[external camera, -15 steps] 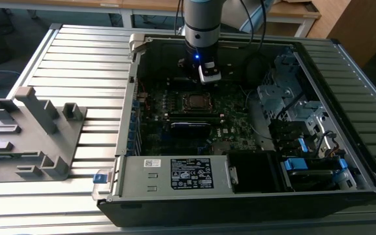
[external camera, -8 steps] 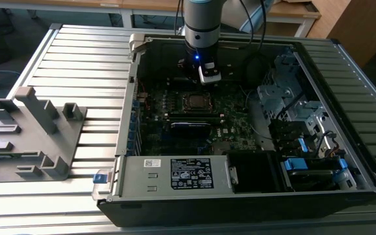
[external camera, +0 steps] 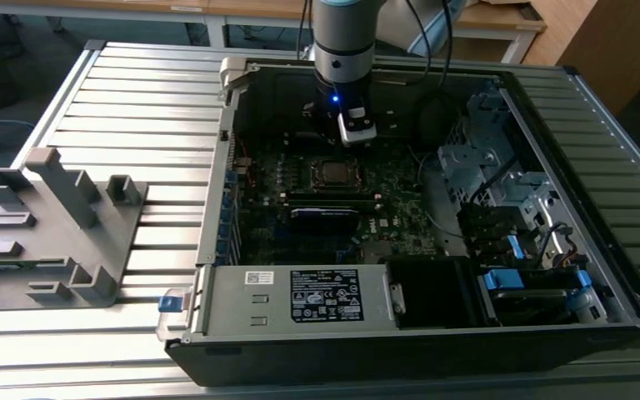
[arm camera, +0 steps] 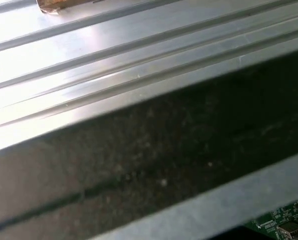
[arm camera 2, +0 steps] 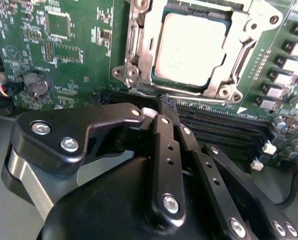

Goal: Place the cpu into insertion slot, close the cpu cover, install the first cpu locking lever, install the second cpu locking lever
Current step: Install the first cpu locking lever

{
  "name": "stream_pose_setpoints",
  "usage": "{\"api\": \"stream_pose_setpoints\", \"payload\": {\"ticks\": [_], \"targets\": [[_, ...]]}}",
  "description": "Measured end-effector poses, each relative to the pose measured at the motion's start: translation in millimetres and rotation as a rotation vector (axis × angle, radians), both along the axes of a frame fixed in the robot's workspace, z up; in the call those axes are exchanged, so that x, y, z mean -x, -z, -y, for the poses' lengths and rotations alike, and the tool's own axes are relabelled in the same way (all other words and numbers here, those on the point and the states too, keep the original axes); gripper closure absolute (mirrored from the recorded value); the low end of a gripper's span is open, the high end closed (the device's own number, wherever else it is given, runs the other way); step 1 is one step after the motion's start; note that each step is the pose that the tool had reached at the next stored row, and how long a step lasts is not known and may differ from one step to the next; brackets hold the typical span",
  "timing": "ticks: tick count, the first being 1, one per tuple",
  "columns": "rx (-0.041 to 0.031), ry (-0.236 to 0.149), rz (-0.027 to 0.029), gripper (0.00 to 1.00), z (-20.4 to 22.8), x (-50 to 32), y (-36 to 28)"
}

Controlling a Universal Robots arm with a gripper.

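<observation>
Arm (external camera: 342, 33): enters at upper centre of the exterior view, hanging vertical | Wrist (external camera: 339, 83): straight below the arm, small blue light lit | Gripper (external camera: 356, 133): pointing down, just above frame centre | Fingers (arm camera 2: 164, 135): drawn together in the second wrist view, tips meeting, empty

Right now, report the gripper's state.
Black gripper: shut, fingertips together, nothing visible between them, near the silvery-grey square cpu seated in its socket.
</observation>
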State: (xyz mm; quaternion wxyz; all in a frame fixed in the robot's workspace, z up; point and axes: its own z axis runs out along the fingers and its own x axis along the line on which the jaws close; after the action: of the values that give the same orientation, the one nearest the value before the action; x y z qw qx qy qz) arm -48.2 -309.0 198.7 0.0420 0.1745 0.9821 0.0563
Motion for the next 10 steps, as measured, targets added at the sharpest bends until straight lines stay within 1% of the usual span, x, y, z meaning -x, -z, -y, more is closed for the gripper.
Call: {"api": "stream_pose_setpoints", "payload": {"ticks": [2, 5, 6, 10], "targets": [[0.0154, 0.0, -0.0001, 0.89, 0.0, 0.0, 1.1], [0.0407, 0.0, -0.0004, 0.89, 0.0, 0.1, 2.6], [0.0454, 0.0, -0.0002, 0.89, 0.0, 0.1, 3.1], [0.0463, 0.0, 0.0, 0.89, 0.0, 0.0, 3.4]]}}
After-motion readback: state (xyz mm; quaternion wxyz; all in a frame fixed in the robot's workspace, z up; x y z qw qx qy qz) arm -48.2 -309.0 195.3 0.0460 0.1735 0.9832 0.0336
